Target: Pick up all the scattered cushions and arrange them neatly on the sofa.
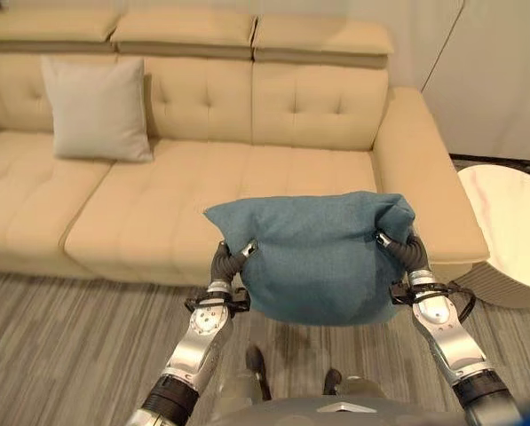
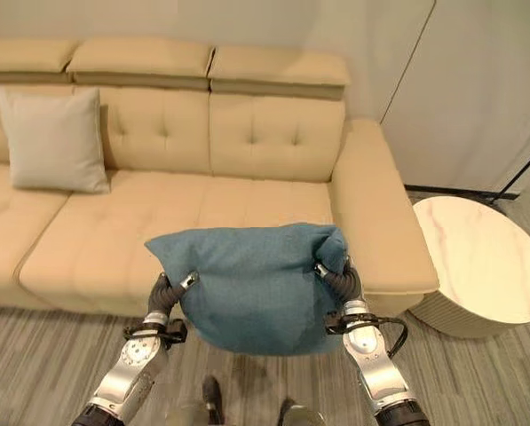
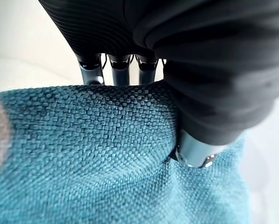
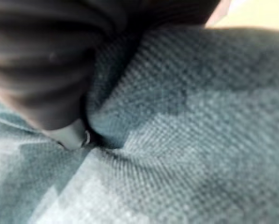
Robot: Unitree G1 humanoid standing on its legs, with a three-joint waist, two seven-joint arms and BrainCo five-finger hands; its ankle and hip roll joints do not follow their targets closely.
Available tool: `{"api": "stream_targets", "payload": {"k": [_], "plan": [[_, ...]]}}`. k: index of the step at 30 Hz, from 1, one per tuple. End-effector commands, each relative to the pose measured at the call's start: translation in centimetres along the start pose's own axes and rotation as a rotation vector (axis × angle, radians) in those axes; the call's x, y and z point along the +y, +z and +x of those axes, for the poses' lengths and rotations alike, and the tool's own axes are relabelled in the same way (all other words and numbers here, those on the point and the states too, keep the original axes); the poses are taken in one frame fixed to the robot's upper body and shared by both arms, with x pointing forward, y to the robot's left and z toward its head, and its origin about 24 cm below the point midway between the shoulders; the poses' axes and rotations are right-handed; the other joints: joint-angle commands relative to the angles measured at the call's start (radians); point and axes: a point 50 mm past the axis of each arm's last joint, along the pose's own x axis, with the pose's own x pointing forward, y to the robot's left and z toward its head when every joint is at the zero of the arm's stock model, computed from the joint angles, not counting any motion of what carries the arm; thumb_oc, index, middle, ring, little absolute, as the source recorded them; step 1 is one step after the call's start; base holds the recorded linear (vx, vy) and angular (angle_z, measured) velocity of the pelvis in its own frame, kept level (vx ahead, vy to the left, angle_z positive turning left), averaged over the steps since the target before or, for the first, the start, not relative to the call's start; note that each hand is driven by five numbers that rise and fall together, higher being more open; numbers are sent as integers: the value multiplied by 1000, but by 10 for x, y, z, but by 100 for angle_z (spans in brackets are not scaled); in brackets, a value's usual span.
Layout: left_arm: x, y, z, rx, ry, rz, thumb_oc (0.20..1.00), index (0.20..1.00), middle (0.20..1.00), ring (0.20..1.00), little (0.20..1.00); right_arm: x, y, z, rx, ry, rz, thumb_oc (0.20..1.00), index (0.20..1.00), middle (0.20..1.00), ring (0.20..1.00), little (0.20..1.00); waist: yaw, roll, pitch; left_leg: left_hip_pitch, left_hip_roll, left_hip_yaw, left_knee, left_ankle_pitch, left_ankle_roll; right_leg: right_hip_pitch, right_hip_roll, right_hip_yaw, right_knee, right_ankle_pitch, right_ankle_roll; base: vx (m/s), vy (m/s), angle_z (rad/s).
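one grey cushion [image 1: 96, 108] already leans on the beige sofa [image 1: 318, 106], while the left hand [image 1: 230, 260] and right hand [image 1: 405, 246] pinch the teal cushion [image 1: 316, 257] aloft before the seat, unplaced.

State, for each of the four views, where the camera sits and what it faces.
Left eye view: head, looking down at sofa, blue cushion held by left hand and right hand.
Right eye view: same scene, slightly offset; round table.
Left wrist view: fingers, thumb pinching cushion.
Right wrist view: thumb pressed into cushion.
All share the cushion.
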Motion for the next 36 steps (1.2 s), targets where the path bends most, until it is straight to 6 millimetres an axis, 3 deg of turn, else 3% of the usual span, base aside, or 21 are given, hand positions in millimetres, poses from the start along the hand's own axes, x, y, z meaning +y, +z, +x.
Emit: {"api": "stream_targets", "payload": {"k": [1, 2, 4, 7, 8, 11, 14, 17, 20, 22, 25, 26, 27, 28, 31, 36], "plan": [[-11, 45, 7, -231, -69, -31, 200, 200, 200, 200, 200, 1, 61, 22, -300, -14, 60, 200, 200, 200, 200, 200, 36, 16, -2, 57, 19, -18, -18, -69, -43, 18, 31, 24, 99, 17, 52, 138, 310, -32], [-10, 48, 8, -245, -76, -14, 200, 200, 200, 200, 200, 5, 65, 23, -316, -3, 76, 200, 200, 200, 200, 200, 33, 23, 10, 88, 7, -19, -42, -76, -21, -44, 19, 54, 241, 57, 72, 101, 192, -23], [-11, 49, 8, -247, -82, -8, 200, 200, 200, 200, 200, 7, 65, 22, -317, 3, 82, 200, 200, 200, 200, 200, 31, 25, 14, 99, 4, -21, -46, -83, -19, -63, 24, 66, 261, 62, 71, 115, 133, -2], [-12, 49, 7, -253, -92, -14, 200, 200, 200, 200, 200, 7, 67, 22, -328, 10, 72, 200, 200, 200, 200, 200, 22, 29, 17, 126, -9, -39, -64, -93, -19, -97, 56, 96, 194, 42, 53, 145, 26, 14], [-14, 47, 6, -247, -102, -18, 200, 200, 200, 200, 200, 7, 69, 23, -339, 11, 71, 200, 200, 200, 200, 200, 15, 23, 16, 137, -22, -54, -71, -100, -20, -103, 75, 109, 97, 56, 47, 160, -29, 22], [-15, 48, 7, -250, -110, -23, 200, 200, 200, 200, 200, 4, 73, 25, -354, 2, 68, 200, 200, 200, 200, 200, 5, 11, 18, 155, -40, -78, -79, -111, -24, -127, 96, 130, -37, 114, 55, 171, -55, 24], [-17, 53, 10, -272, -126, -23, 200, 200, 200, 200, 200, 3, 74, 25, -363, 7, 64, 200, 200, 200, 200, 200, -4, 0, 19, 175, -51, -95, -81, -129, -33, -120, 89, 100, -115, 154, 61, 192, -118, 19], [-22, 48, 8, -252, -142, -39, 200, 200, 200, 200, 200, -1, 67, 22, -341, 0, 57, 200, 200, 200, 200, 200, -18, 1, -1, 185, -45, -105, -57, -161, -54, -79, 103, 109, -131, 147, 45, 229, -151, 33], [-26, 45, 6, -238, -169, -38, 200, 200, 200, 200, 200, -7, 59, 17, -311, -11, 50, 200, 200, 200, 200, 200, -38, -1, -11, 178, -18, -104, 28, -190, -90, -34, 109, 94, -151, 130, 26, 210, -179, 24], [-30, 46, 6, -237, -184, -55, 200, 200, 200, 200, 200, -14, 56, 14, -299, -21, 38, 200, 200, 200, 200, 200, -41, -18, 5, 78, 14, -107, 263, -161, -127, 7, 101, 85, -168, 117, -2, 141, -191, 29], [-31, 46, 6, -234, -186, -71, 200, 200, 200, 200, 200, -17, 53, 14, -283, -29, 38, 200, 200, 200, 200, 200, -33, -28, 16, -7, 37, -97, 354, -144, -121, 37, 102, 76, -187, 102, -18, 129, -112, 28], [-30, 45, 4, -227, -184, -72, 200, 200, 200, 200, 200, -18, 53, 13, -280, -35, 39, 200, 200, 200, 200, 200, -24, -35, 12, -32, 34, -97, 297, -164, -103, 52, 102, 81, -202, 96, -12, 214, -56, -8], [-30, 44, 4, -222, -179, -67, 200, 200, 200, 200, 200, -18, 53, 13, -281, -35, 36, 200, 200, 200, 200, 200, -17, -36, 12, -53, 27, -106, 260, -148, -97, 60, 108, 89, -207, 93, -11, 309, -19, -1], [-29, 43, 3, -220, -174, -70, 200, 200, 200, 200, 200, -17, 52, 13, -278, -34, 41, 200, 200, 200, 200, 200, 0, -30, 13, -61, 9, -144, 163, -101, -98, 79, 123, 108, -210, 80, -11, 255, 6, -9], [-26, 46, 2, -233, -155, -80, 200, 200, 200, 200, 200, -14, 51, 15, -269, -27, 45, 200, 200, 200, 200, 200, 32, -20, 22, -116, -18, -229, 83, -26, -116, 120, 151, 156, -204, 46, -23, 236, 45, -63], [-21, 49, 1, -248, -149, -59, 200, 200, 200, 200, 200, -9, 56, 18, -289, -1, 22, 200, 200, 200, 200, 200, 50, -11, -18, -6, -24, -201, 19, -56, -79, 129, 135, 192, -120, -3, -8, 296, 190, -74]]}}
